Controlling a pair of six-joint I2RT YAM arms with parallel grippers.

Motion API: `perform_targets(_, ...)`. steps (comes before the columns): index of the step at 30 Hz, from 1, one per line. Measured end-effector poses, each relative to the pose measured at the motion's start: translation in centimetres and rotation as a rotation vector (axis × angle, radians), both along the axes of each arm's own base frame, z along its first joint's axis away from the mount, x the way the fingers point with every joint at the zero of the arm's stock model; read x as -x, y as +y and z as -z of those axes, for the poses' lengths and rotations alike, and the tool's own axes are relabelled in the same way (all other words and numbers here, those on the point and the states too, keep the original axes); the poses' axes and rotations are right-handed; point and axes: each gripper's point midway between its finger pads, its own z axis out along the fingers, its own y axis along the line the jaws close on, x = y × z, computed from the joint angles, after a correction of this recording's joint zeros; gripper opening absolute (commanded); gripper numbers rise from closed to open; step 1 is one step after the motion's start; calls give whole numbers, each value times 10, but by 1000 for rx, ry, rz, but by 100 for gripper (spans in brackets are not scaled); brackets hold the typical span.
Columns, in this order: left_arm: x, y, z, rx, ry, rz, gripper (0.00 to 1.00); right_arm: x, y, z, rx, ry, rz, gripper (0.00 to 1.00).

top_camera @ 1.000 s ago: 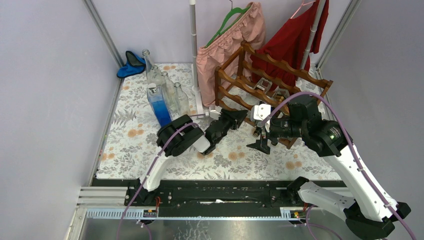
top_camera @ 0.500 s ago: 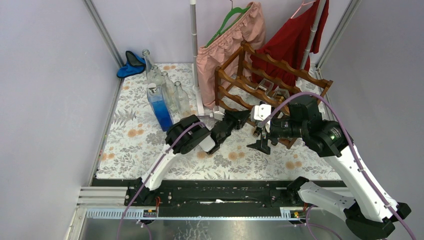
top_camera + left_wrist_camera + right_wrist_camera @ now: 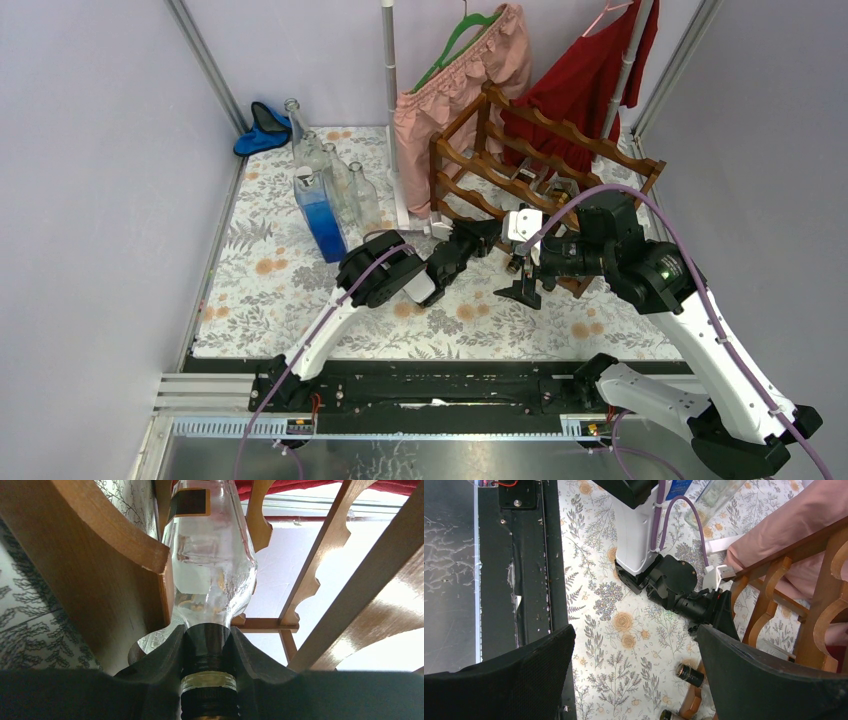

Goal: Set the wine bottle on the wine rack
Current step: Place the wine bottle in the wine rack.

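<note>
Inside wine rack (image 3: 115, 580) | left fingers (image 3: 160, 662) clamped on wine bottle (image 3: 215, 565) neck | right fingers (image 3: 524, 675) spread wide

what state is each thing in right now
wine bottle, gripped by the neck, body in among the rack rails
left end effector, shut on the bottle neck
right end effector, open, empty
wine rack, standing upright
blue bottle, upright
clear bottles, upright

I work in a test booth, like a robot lab. Pale walls (image 3: 90, 200) and metal poles (image 3: 207, 65) close it in. My arms (image 3: 720, 365) are bolted to a black rail (image 3: 440, 385) at the bottom of the frame, by a flowery worktop (image 3: 260, 290).
</note>
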Motion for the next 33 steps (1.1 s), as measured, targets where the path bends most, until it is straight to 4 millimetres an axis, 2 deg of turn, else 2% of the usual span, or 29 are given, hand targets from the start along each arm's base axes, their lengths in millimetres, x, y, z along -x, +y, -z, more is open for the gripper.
perform_targets(6,3,3,2,18,14,2,45,0,0,0,0,0,0,100)
perform_targets(14,10,9,-4,38,22,8,50,0,0,0,-1,0,-1,100)
perform_targets(18,11,11,-6,14,30,5,48,1,0,-1,-4,-4,-1,100)
perform_targets(20,9,11,-6,-8,33,6,41,2,-1,-2,-7,-7,-1,100)
perform_targets(24,7,11,0,-51,42,13,33,3,-2,-4,-11,-13,-1,100)
perform_targets(33,2,8,-4,-184,-13,12,35,5,-3,-6,-16,-21,-2,100)
